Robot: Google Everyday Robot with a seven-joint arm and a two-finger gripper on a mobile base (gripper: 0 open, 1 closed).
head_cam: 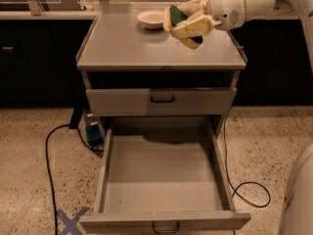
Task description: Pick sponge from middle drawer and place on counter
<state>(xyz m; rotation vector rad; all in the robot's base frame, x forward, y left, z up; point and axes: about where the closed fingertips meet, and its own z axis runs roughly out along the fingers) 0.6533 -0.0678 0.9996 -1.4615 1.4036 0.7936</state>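
Note:
My gripper (185,22) hovers over the back right part of the grey counter (127,48), just right of the white bowl (151,18). Its cream fingers (195,27) are shut on the sponge (176,14), whose dark green face shows between them, held well above the counter surface. The middle drawer (161,175) is pulled fully open below, with a bare grey floor and a small dark handle (165,226) on its front.
A second grey drawer front (161,101) with a similar handle is closed under the counter. Dark-fronted benches (34,58) flank the cabinet. Cables (49,151), a blue box (93,131) and a blue tape cross (71,221) lie on the floor. My white body (298,195) is at lower right.

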